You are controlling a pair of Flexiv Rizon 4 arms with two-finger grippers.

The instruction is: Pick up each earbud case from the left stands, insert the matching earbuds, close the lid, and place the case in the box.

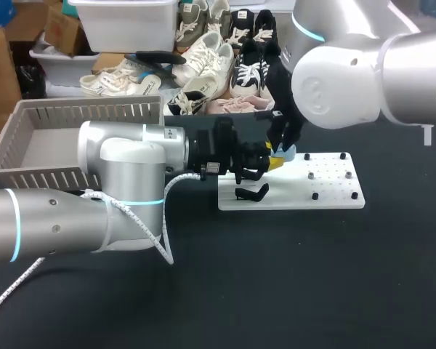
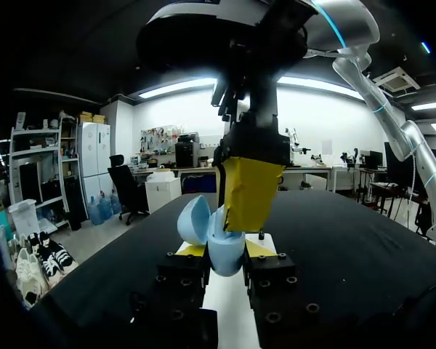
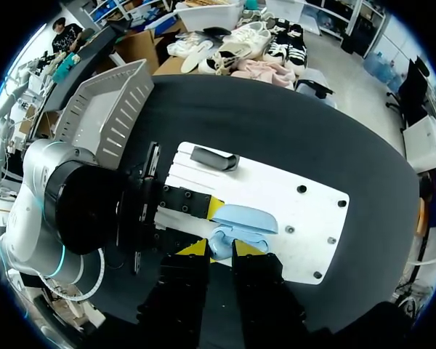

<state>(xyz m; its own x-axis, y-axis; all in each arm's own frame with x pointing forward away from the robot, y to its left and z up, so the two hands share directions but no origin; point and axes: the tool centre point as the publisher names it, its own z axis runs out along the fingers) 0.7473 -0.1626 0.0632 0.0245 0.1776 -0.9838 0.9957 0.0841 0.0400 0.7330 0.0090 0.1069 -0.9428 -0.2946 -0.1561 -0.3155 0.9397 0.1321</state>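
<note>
Black tabletop (image 1: pixel 276 291) carried the white stand board (image 1: pixel 327 198), with the grey box (image 1: pixel 29 171) off beside my left arm. My left gripper (image 2: pixel 225 251) was pinching the pale blue earbud case (image 2: pixel 225 260) by its lower shell, one yellow tip on each side, just above the board. Its lid (image 2: pixel 193 218) stood open, tipped back toward one of my left fingers (image 2: pixel 192 249), so the mouth faced up at my right gripper (image 3: pixel 219 251), which hung directly over it. That gripper was nearly closed, pinching something small, most likely an earbud.

I judged the case light, hard and glossy, so liable to slide or twist in a pinch. The hinge looked like the weak point, so holding the lower shell across its short sides, clear of the lid, seemed right. As far as I could see, the long axis ran out ahead of my left gripper, along the board's length.
</note>
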